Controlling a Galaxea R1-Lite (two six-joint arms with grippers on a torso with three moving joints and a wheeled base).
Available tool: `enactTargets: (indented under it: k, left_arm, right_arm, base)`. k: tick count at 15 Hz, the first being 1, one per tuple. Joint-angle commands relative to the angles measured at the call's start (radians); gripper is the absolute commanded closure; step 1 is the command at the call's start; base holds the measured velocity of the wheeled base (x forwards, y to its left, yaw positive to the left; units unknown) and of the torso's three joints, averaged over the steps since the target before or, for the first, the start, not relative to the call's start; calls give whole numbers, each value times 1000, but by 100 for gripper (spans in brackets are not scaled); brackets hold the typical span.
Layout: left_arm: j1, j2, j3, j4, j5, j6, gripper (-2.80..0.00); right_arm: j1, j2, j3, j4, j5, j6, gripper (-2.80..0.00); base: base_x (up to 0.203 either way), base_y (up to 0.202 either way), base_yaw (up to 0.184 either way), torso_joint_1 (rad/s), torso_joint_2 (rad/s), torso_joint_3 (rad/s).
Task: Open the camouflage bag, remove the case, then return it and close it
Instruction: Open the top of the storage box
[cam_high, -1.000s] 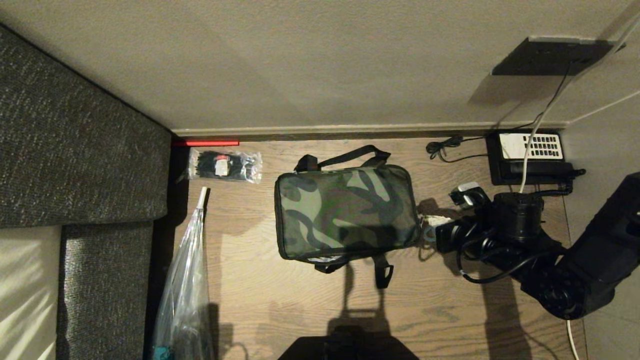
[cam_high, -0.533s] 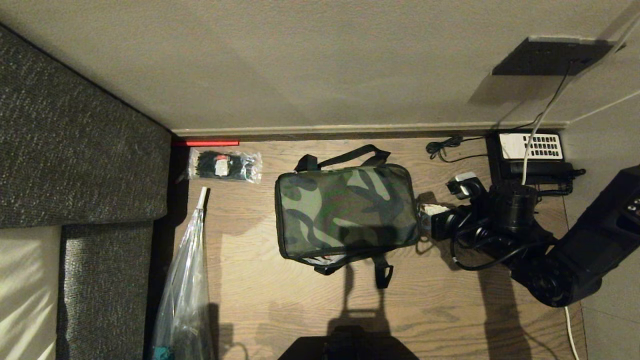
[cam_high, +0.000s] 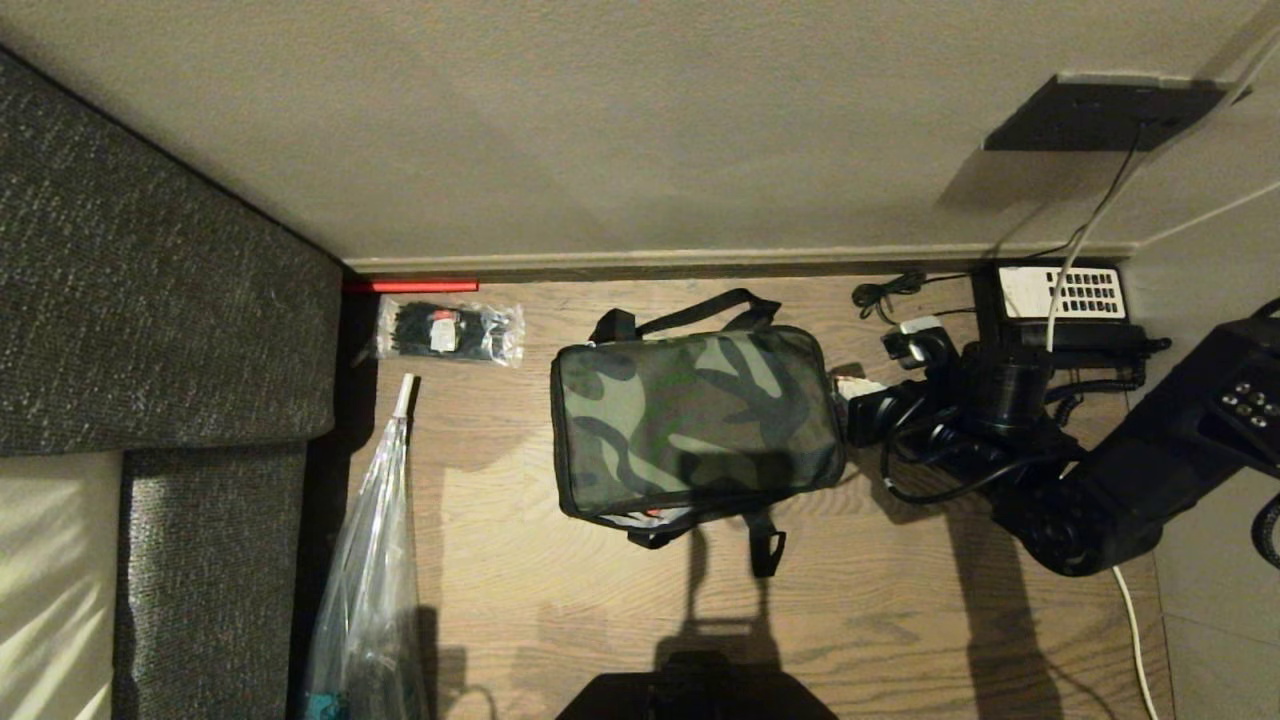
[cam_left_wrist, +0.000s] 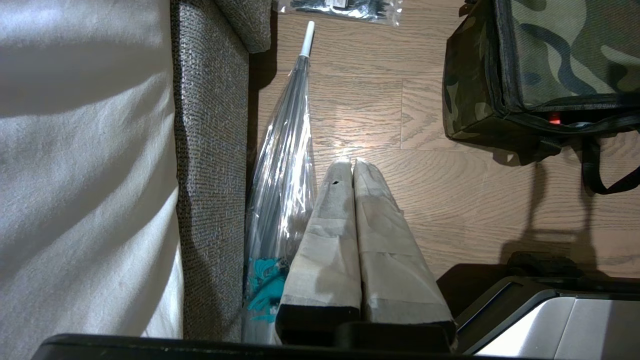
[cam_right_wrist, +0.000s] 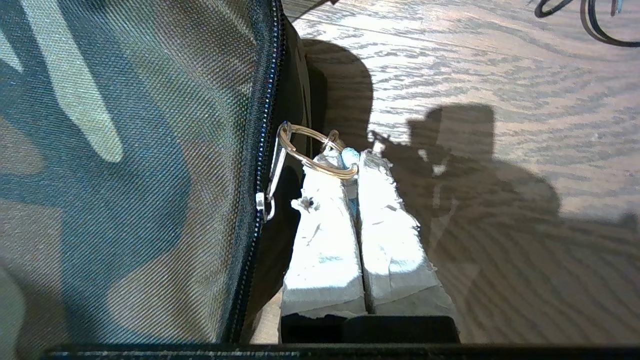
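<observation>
Closed tight: the right gripper, its two white-wrapped fingers pressed together on a small pale-blue tab that hangs on the brass split ring. Looped from there to the silver zipper pull, which sits on the black zipper line just beside the fingertips, at the right-hand end of the boxy soft camouflage bag in green, brown and black. In the head view, the same gripper touching that end of the bag near its far corner, with the black arm trailing back toward the near right. Lying flat on the wood-grain floor, the bag, lid down, a thin gap with a red spot showing along its near edge; the black case not visible in any view. Beyond the jaws, toward the wall: a black desk phone with a white keypad and a coiled black cord.

Shut too, holding nothing: the left gripper, paper-taped fingers side by side above bare floor. Just beside those fingers, a folded clear plastic umbrella with a white tip; past it, the grey woven sofa. Off to the other side of the jaws, well apart, the bag's near corner. Farther ahead, a small clear packet of black ties.
</observation>
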Motion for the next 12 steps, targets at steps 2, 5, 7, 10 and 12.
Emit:
enactTargets:
  k: [2,5,7,10,12]
  left_arm:
    - [0,-2,2,0,0,0,0]
    - [0,-1,2,0,0,0,0]
    - [0,-1,3,0,0,0,0]
    - [0,-2,2,0,0,1,0]
    - [0,-2,3,0,0,0,0]
  right_arm:
    - [1,57,-56,-20,-3,-1,0]
    - [1,73,-116,-22,-2,2,0]
    - [1,77,-141,-15,0,6,0]
    - [1,61,-125,-10,2,6,0]
    - [1,62,-124,-3,3,13,0]
  base:
    - [0,0,0,0,0,0]
    - [0,0,0,0,0,0]
    - [0,0,0,0,0,0]
    - [0,0,0,0,0,0]
    - [0,0,0,0,0,0]
